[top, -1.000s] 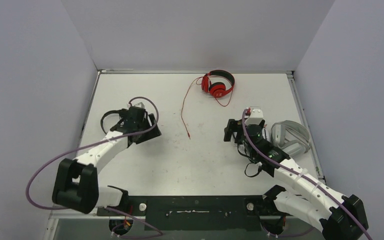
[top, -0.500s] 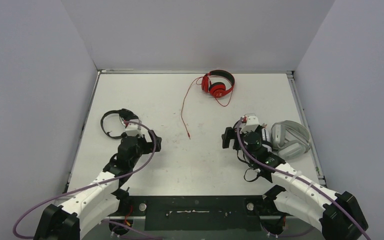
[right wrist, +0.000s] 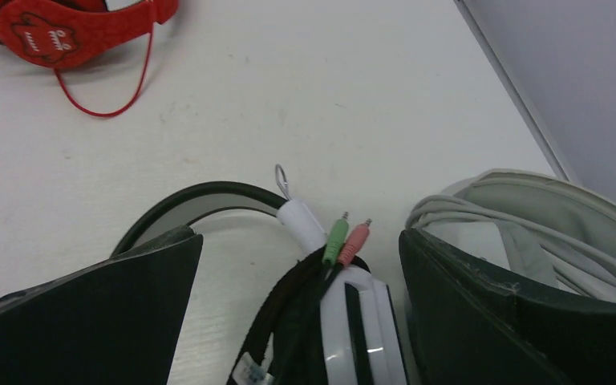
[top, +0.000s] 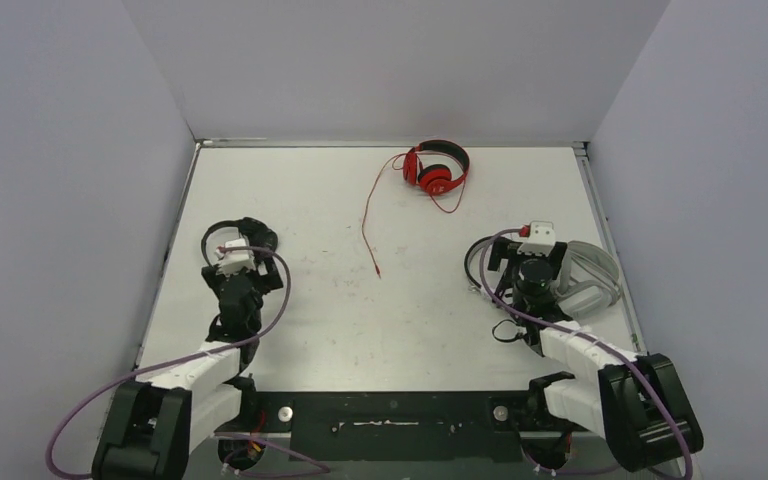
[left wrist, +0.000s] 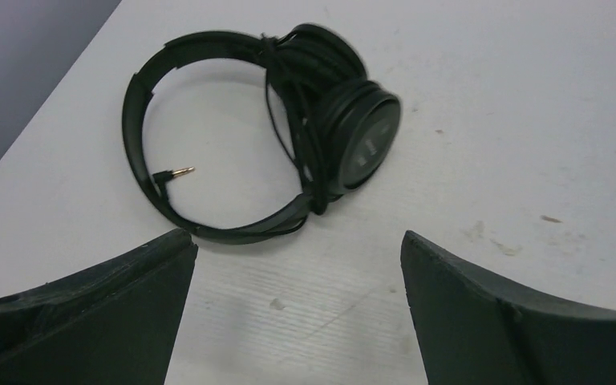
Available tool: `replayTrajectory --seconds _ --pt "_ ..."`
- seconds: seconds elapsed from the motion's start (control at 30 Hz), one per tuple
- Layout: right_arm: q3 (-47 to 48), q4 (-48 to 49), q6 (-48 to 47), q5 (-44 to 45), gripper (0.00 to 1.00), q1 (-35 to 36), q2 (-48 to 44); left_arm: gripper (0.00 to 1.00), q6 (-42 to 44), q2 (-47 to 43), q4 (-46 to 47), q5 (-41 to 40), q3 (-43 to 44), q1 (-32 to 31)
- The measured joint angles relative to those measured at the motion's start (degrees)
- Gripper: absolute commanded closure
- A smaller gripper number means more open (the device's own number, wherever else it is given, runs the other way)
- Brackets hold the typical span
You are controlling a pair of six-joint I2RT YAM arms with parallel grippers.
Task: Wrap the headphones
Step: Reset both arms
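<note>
From above, the bench (top: 390, 320) is carrying four sets. The red headphones (top: 438, 170) are lying near the far edge, their red cable (top: 368, 225) trailing loose toward the middle. The black headphones (top: 218, 236) are lying at the left, partly hidden by the left end effector (top: 232, 262). On the right, the right end effector (top: 532, 255) is hovering over the white-and-black headphones (top: 477, 262), and the light grey headphones (top: 594, 272) are sitting just beside it.

In the left wrist view, the end effector's fingers (left wrist: 128, 305) are standing wide apart, clamping nothing. The black headphones are resting on the bench just beyond them, their cable wound around the folded earcups and the gold plug (left wrist: 175, 172) poking out inside the band.

In the right wrist view, the fingers (right wrist: 489, 313) are also standing apart, gripping nothing. The white-and-black headphones are lying between them, with the green plug (right wrist: 335, 239) and the pink plug (right wrist: 354, 242) sticking out. The light grey headphones are holding a bundled cable at the right.
</note>
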Motion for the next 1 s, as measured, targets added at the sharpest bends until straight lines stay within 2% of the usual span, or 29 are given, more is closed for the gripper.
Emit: replayTrajectory --seconds 0.13,0.33,0.37,0.43,0.53,0.6,0.73,1.0 --pt "-2.62 9.7 -1.75 -0.7 0.01 -3.98 6.14 0.04 0.04 9.07 9.38 3.37 -2.6 7.32" --pt "-2.82 28.48 -5.33 2.23 0.06 -5.86 20.09 0.07 -0.07 21.79 20.28 12.02 -1.77 14.34" --pt "-2.75 30.38 -5.09 2.14 0.06 -6.67 21.27 0.07 -0.09 22.91 21.77 13.22 -1.55 15.23" --pt "-2.95 35.8 -3.96 1.4 0.01 -9.51 24.11 0.06 -0.09 23.96 23.78 14.82 -1.16 16.24" --pt "-3.21 40.48 -3.32 1.11 0.0 -12.2 26.73 0.06 -0.02 26.43 28.98 16.22 -1.03 16.61" --pt "-2.14 41.4 -3.52 1.27 0.0 -12.22 28.24 0.03 0.35 30.69 33.46 17.88 -0.76 16.87" --pt "-1.42 41.77 -4.11 0.5 0.0 -11.89 29.14 0.03 1.84 36.81 36.06 20.9 0.31 16.68" --pt "-1.11 41.42 -4.09 -1.49 0.0 -12.66 29.16 0.03 4.04 37.46 34.91 17.92 4.33 11.89"
